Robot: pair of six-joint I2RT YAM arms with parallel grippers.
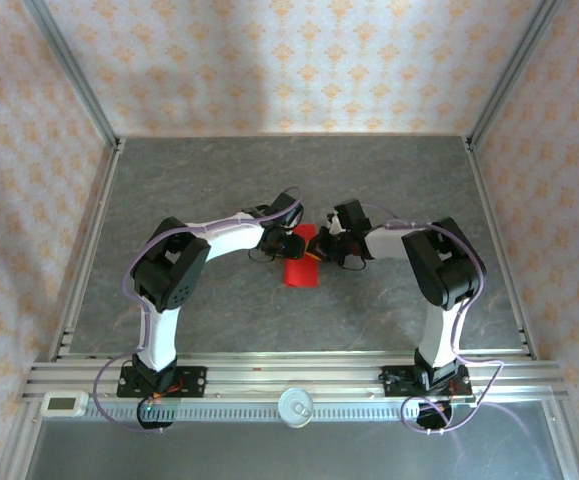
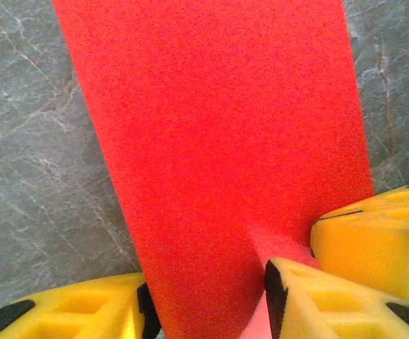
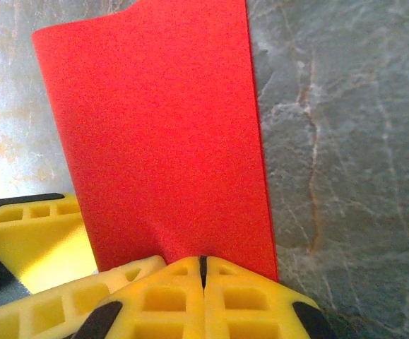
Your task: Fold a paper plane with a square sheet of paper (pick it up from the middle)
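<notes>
1. a grey marbled table [image 1: 219, 190] stands inside a metal-framed booth with pale wallpaper [image 1: 299, 70] printed in orange. in the middle of it is the red paper [image 1: 301, 270], folded down to a narrow strip.
2. nearest me, well on this side of the red paper, an aluminium rail [image 1: 269, 372] carries both arm bases. a small white display [image 1: 64, 403] sits far off to the paper's left, and a round white disc [image 1: 296, 405] lies straight in front of it.
3. the left arm [image 1: 174, 270] bends in from the paper's left and the right arm [image 1: 439, 265] from its right. their black wrists meet over the strip's farther half, and its near end sticks out toward me.
4. the right gripper [image 3: 203, 267] is pinched tight on the right long edge of the paper, its yellow fingers pressed together with the sheet coming out from between them.
5. the left gripper [image 2: 210, 300] has its yellow fingers [image 2: 70, 314] apart, one at the strip's edge and the other planted on the red surface. whether they actually squeeze the paper i cannot tell.
6. beyond the paper, the table runs back to the wallpapered wall.
</notes>
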